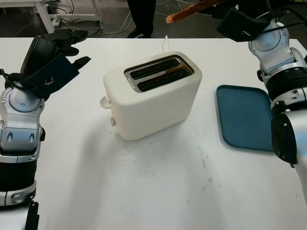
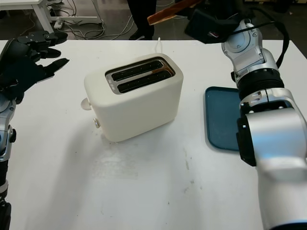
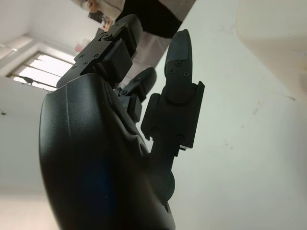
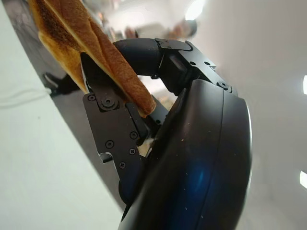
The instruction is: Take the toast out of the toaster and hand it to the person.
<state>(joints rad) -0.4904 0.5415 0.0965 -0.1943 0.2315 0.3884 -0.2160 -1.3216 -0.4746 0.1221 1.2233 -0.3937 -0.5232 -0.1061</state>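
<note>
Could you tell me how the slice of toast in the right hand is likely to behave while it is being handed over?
The toast probably stays stiff: it juts straight from the right hand without sagging. Its browned surface suggests it is brittle, so the fingers might crumble it. It looks thin and light.

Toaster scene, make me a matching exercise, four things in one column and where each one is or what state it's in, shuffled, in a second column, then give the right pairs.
Things
1. toast
2. toaster
3. blue tray
4. left hand

Places or states
A. lying on the white table on the robot's right side, nothing on it
B. open, raised over the table on the robot's left side
C. held in the right hand, lifted over the table's far edge
D. standing mid-table, both slots without bread

Pairs: 1-C, 2-D, 3-A, 4-B
</note>
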